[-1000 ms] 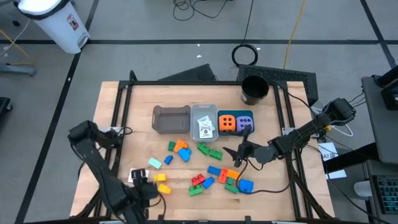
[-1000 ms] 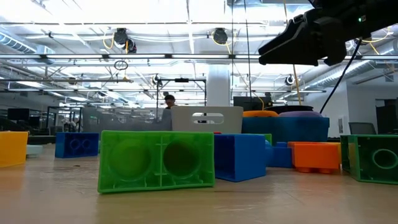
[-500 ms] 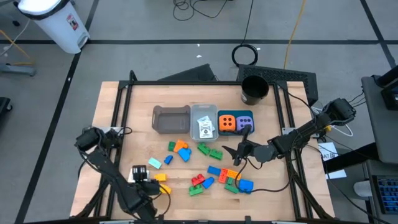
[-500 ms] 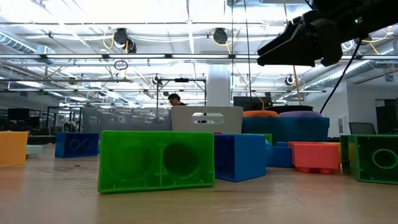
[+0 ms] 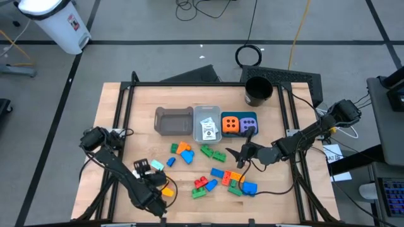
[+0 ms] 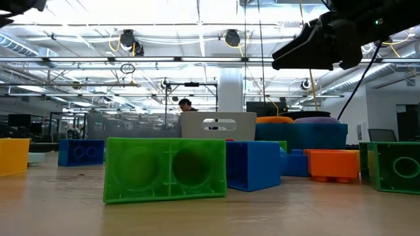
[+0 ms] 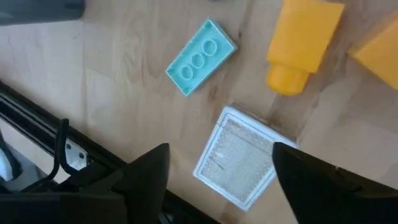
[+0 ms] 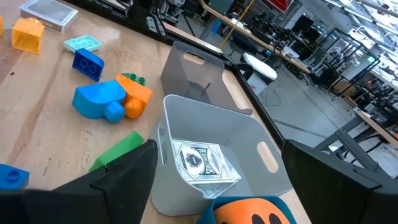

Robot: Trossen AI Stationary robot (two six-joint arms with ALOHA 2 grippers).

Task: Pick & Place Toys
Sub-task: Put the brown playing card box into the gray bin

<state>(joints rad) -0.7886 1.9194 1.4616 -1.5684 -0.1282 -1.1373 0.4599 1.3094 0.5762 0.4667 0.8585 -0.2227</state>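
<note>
Small plastic bricks (image 5: 218,173) lie scattered on the wooden table. A flat white card (image 7: 239,155) lies on the table near its left side, by a teal brick (image 7: 200,56) and a yellow brick (image 7: 301,43). My left gripper (image 5: 142,168) points steeply down over the card, open, with one finger on either side of it (image 7: 221,158). My right gripper (image 5: 230,154) hangs open and empty above the bricks at centre right (image 8: 217,165). The orange cube (image 5: 230,124) and the purple cube (image 5: 247,124) sit in the teal bin. My left gripper comes at the card from above. A strip of bare table shows between one finger (image 7: 149,174) and the card. The other finger (image 7: 298,168) covers the card's corner (image 7: 273,140). I cannot tell whether that finger touches it.
A grey bin (image 5: 173,120), a clear bin (image 5: 206,115) holding a card and a teal bin (image 5: 238,115) stand in a row at the far middle. A black cup (image 5: 257,91) stands behind them. A dark frame rail (image 7: 37,118) runs along the table's left edge beside the card.
My left gripper has gone toward the table's far edge and sunk lower. The white card has stayed where it was on the table. The left arm now shows at the top corner of the low view.
</note>
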